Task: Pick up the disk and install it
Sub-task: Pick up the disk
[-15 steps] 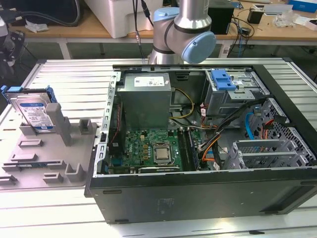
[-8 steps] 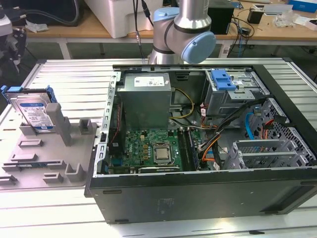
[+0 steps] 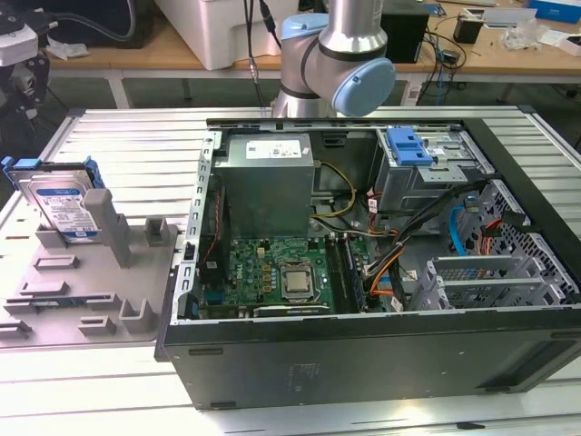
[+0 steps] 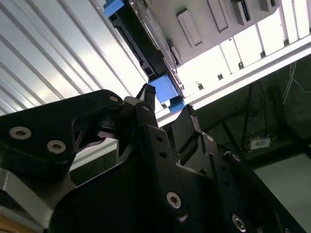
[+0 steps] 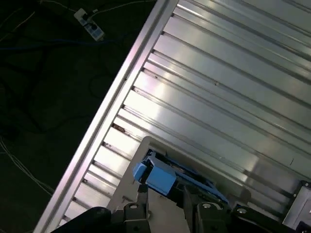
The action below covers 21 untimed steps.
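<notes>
Gripper (image 4: 167,100) jaws apart, empty; disk (image 4: 141,46) dead ahead, in line w/ the gap, long axis running to upper left.

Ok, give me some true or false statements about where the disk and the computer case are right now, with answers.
1. The disk stands in the grey holder, on the exterior view's left of the computer case. True.
2. The computer case is closed up. False: its side is off and the circuit board shows.
3. The disk already sits in the metal cage. False: it is outside the case, in the grey holder.
4. In the second wrist view, the fingers are apart, near the disk's blue frame. True.
</notes>
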Motion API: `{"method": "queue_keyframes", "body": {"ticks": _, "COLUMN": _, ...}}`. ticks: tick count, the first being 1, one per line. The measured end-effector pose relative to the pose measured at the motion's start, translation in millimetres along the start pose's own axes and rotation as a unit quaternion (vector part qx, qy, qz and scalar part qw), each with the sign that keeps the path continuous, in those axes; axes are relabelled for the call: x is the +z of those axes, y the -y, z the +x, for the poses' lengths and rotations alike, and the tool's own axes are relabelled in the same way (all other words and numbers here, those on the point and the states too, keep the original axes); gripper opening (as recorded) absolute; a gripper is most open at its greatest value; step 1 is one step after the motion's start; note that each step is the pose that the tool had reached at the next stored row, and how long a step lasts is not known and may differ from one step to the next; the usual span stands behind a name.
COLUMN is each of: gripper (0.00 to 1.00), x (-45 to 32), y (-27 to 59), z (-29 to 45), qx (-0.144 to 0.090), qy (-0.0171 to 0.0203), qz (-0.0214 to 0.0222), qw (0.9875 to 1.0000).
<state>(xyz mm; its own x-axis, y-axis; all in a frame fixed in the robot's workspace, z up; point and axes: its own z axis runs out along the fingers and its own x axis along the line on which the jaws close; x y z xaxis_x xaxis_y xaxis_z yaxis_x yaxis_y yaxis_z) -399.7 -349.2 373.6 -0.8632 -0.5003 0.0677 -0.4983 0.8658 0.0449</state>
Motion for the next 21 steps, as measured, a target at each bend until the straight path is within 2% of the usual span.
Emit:
{"method": "queue_keyframes", "body": {"ticks": 3, "gripper": 0.43, "x": 0.4, "y": 0.0, "z": 0.0, "qx": -0.031, "qy": -0.0013, "qz": 0.0021, "qw": 0.9995}}
{"method": "queue_keyframes", "body": {"ticks": 4, "gripper": 0.49, "x": 0.6, "y": 0.0, "z": 0.0, "qx": -0.04, "qy": -0.0018, "qz": 0.0028, "qw": 0.9992}}
{"method": "queue_keyframes", "body": {"ticks": 5, "gripper": 0.49, "x": 0.8, "y": 0.0, "z": 0.0, "qx": -0.054, "qy": -0.0024, "qz": 0.0037, "qw": 0.9986}}
{"method": "queue_keyframes", "body": {"ticks": 7, "gripper": 0.49, "x": 1.2, "y": 0.0, "z": -0.1, "qx": -0.084, "qy": -0.0037, "qz": 0.0057, "qw": 0.9965}}
{"method": "queue_keyframes", "body": {"ticks": 8, "gripper": 0.49, "x": 1.3, "y": 0.1, "z": -0.1, "qx": -0.092, "qy": -0.0041, "qz": 0.0063, "qw": 0.9958}}
{"method": "queue_keyframes", "body": {"ticks": 13, "gripper": 0.49, "x": 1.9, "y": 0.1, "z": -0.1, "qx": -0.138, "qy": -0.0061, "qz": 0.0094, "qw": 0.9904}}
{"method": "queue_keyframes", "body": {"ticks": 14, "gripper": 0.49, "x": 2.0, "y": 0.1, "z": -0.1, "qx": -0.152, "qy": -0.0068, "qz": 0.0104, "qw": 0.9883}}
{"method": "queue_keyframes", "body": {"ticks": 15, "gripper": 0.49, "x": 2.1, "y": 0.0, "z": -0.1, "qx": -0.173, "qy": -0.0078, "qz": 0.0118, "qw": 0.9848}}
{"method": "queue_keyframes", "body": {"ticks": 16, "gripper": 0.49, "x": 2.1, "y": 0.1, "z": -0.1, "qx": -0.188, "qy": -0.0084, "qz": 0.0128, "qw": 0.982}}
{"method": "queue_keyframes", "body": {"ticks": 17, "gripper": 0.49, "x": 2.2, "y": 0.1, "z": -0.2, "qx": -0.206, "qy": -0.0092, "qz": 0.014, "qw": 0.9785}}
{"method": "queue_keyframes", "body": {"ticks": 18, "gripper": 0.49, "x": 2.2, "y": 0.1, "z": -0.2, "qx": -0.214, "qy": -0.0096, "qz": 0.0146, "qw": 0.9766}}
{"method": "queue_keyframes", "body": {"ticks": 21, "gripper": 0.49, "x": 2.3, "y": 0.1, "z": -0.1, "qx": -0.248, "qy": -0.0111, "qz": 0.0169, "qw": 0.9684}}
